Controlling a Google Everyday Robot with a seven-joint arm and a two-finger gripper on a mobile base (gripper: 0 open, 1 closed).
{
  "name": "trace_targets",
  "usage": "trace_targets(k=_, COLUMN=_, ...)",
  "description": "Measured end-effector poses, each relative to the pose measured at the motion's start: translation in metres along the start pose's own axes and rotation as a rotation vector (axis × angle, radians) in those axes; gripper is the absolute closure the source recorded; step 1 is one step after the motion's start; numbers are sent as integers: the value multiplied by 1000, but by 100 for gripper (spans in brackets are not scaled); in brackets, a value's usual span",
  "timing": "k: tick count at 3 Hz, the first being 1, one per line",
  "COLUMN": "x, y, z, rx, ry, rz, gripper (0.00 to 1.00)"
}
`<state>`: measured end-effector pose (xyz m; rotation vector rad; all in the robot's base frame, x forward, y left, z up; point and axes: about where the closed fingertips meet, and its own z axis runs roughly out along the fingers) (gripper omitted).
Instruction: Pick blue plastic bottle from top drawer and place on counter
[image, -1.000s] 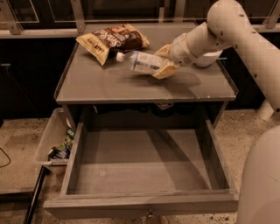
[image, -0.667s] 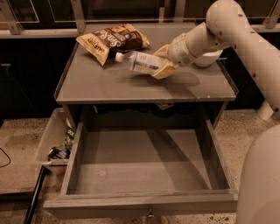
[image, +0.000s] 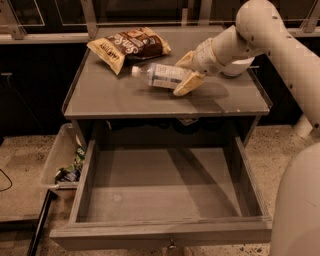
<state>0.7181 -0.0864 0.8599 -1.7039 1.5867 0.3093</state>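
The blue plastic bottle (image: 160, 75), clear with a white cap and pale label, lies on its side over the counter (image: 115, 97), cap pointing left toward the chip bag. My gripper (image: 187, 72) is over the middle of the counter and open around the bottle's base end, one finger (image: 188, 83) in front of it and one behind. The bottle rests on the counter. The top drawer (image: 160, 192) is pulled fully open below the counter, and nothing shows inside it.
A brown chip bag (image: 127, 46) lies at the counter's back left. A white bowl (image: 240, 66) sits behind my arm at the back right. A translucent plastic bin of clutter (image: 62, 162) stands on the floor left of the drawer. My robot's base (image: 300, 210) fills the lower right.
The gripper and bottle have barely moved; at most they have shifted slightly on the counter.
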Motion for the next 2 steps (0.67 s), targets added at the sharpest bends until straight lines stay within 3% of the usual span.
trace_targets(k=1, x=0, y=0, z=0, rx=0, ry=0, rz=0, gripper=0)
trace_targets(k=2, x=0, y=0, z=0, rx=0, ry=0, rz=0, gripper=0)
